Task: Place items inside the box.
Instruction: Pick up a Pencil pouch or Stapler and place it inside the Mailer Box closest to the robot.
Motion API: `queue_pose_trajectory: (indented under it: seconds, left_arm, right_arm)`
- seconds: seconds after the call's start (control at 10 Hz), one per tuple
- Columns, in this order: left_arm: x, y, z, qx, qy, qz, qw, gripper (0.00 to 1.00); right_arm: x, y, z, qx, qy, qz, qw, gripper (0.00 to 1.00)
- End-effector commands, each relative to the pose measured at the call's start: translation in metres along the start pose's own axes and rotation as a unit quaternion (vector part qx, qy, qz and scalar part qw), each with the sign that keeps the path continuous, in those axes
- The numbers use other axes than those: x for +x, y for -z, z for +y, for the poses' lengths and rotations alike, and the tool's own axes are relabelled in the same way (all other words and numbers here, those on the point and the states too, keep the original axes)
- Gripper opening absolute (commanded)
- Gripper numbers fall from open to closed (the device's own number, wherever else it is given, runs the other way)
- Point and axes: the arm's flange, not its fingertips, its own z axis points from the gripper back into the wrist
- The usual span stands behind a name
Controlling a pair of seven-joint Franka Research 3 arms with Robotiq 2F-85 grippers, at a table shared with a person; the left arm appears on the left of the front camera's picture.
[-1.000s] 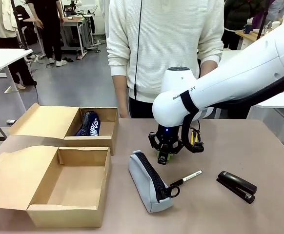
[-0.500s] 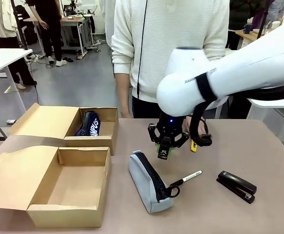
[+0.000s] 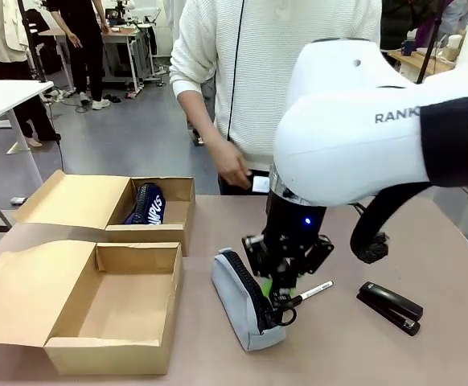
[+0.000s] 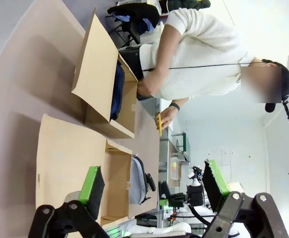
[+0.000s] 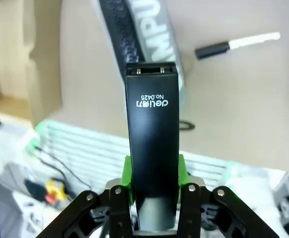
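My right gripper (image 3: 276, 277) hangs over the grey pencil pouch (image 3: 246, 304), shut on a black stapler (image 5: 152, 144) that stands up between its green pads. Beyond the held stapler in the right wrist view lie the pouch (image 5: 152, 37) and the white black-capped pen (image 5: 236, 44). On the table the pen (image 3: 310, 291) lies beside the pouch, and a second black stapler (image 3: 389, 306) lies to the right. The box (image 3: 109, 354) stands open at the near left, nothing inside it. My left gripper (image 4: 153, 184) is open and holds nothing. The person's hand holds the yellow cutter (image 4: 159, 124).
A second cardboard box (image 3: 149, 235) with a blue pouch (image 3: 147, 205) in it stands behind the box. The person stands at the far edge with one hand (image 3: 234, 169) reaching forward. My bulky right arm (image 3: 363, 137) covers the table's middle right.
My right arm has swung nearer and higher, from beyond the pouch to right over it, the stapler still in its grip. The person's hand has come forward.
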Motion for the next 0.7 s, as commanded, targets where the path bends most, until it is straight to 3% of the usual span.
queue_pose_trajectory:
  seconds: [0.0, 0.1, 0.2, 0.4, 0.5, 0.6]
  left_arm:
    - [-0.001, 0.001, -0.001, -0.011, 0.010, -0.003, 1.000, 1.00]
    - [-0.001, 0.001, -0.001, -0.011, 0.010, -0.003, 1.000, 1.00]
    - [-0.001, 0.001, -0.001, -0.011, 0.010, -0.003, 1.000, 1.00]
    - [-0.001, 0.001, -0.001, -0.011, 0.010, -0.003, 1.000, 1.00]
    - [-0.001, 0.001, -0.001, -0.011, 0.010, -0.003, 1.000, 1.00]
    - [-0.001, 0.001, -0.001, -0.011, 0.010, -0.003, 1.000, 1.00]
  right_arm:
    - [-0.018, -0.006, -0.021, 0.020, -0.049, 0.014, 0.998, 0.00]
    - [-0.018, -0.007, -0.025, 0.023, -0.029, -0.005, 0.999, 0.00]
    - [-0.009, 0.000, -0.004, 0.000, -0.030, 0.010, 1.000, 0.00]
    - [-0.009, 0.000, -0.004, 0.000, -0.030, 0.010, 1.000, 0.00]
    - [-0.016, 0.000, -0.010, -0.003, -0.037, 0.008, 0.999, 0.37]
    - [-0.013, -0.001, -0.002, 0.017, -0.034, -0.005, 0.999, 0.37]
